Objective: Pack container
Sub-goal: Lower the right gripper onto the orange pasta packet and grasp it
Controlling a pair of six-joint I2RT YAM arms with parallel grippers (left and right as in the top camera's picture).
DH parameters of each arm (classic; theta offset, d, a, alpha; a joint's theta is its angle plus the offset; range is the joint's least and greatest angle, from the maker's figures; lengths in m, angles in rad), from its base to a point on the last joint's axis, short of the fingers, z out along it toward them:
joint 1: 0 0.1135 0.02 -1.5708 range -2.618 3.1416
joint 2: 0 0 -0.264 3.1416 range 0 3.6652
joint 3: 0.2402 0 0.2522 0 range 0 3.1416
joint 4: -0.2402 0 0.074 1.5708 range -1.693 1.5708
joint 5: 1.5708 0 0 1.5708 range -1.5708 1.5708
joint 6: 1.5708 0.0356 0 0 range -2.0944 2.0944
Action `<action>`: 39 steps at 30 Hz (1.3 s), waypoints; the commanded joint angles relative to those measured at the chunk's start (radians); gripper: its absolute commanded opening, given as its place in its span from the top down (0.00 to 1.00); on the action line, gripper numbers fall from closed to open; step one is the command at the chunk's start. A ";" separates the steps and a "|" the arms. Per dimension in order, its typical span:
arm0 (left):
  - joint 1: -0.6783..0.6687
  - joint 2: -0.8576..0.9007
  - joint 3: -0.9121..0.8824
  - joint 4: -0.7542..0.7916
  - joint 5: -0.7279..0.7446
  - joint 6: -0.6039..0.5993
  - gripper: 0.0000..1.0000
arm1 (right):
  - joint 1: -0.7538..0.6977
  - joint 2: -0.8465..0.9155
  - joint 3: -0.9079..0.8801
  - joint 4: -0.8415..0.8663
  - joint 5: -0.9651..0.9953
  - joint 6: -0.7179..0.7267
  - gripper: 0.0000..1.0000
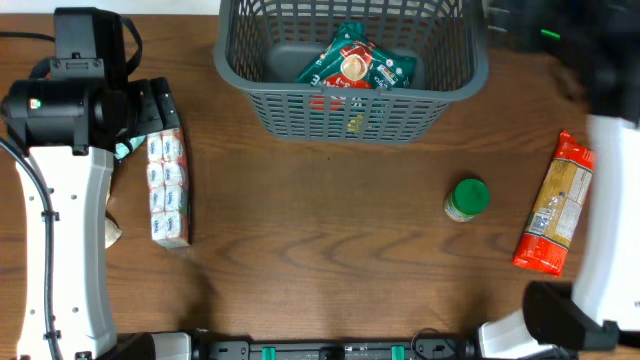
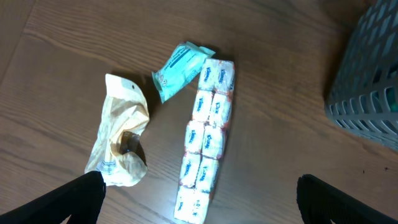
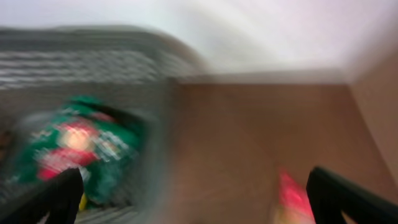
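The dark grey slotted container stands at the back middle and holds a green snack bag; it also shows blurred in the right wrist view and at the left wrist view's right edge. A long white tissue multipack lies at the left, also in the left wrist view. My left gripper is open and empty above the multipack's far end. My right gripper is open and empty, above the table beside the container; the view is motion-blurred.
A teal wipes packet and a crumpled yellow bag lie beside the multipack. A green-lidded jar and an orange pasta packet lie at the right. The right arm is blurred at the far right.
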 commanded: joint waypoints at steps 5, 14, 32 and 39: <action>0.003 -0.002 0.008 -0.003 -0.001 0.010 0.01 | -0.285 -0.029 -0.010 -0.299 0.069 0.315 0.01; 0.003 -0.002 0.008 0.006 -0.001 0.010 0.01 | -0.477 -0.019 -0.177 -0.364 0.051 0.286 0.01; 0.003 -0.002 0.008 0.008 -0.001 0.009 0.01 | -0.557 -0.017 -1.063 0.423 -0.073 -0.098 0.01; 0.003 -0.002 0.008 0.008 -0.001 0.009 0.01 | -0.557 -0.017 -1.255 0.674 -0.078 -0.105 0.01</action>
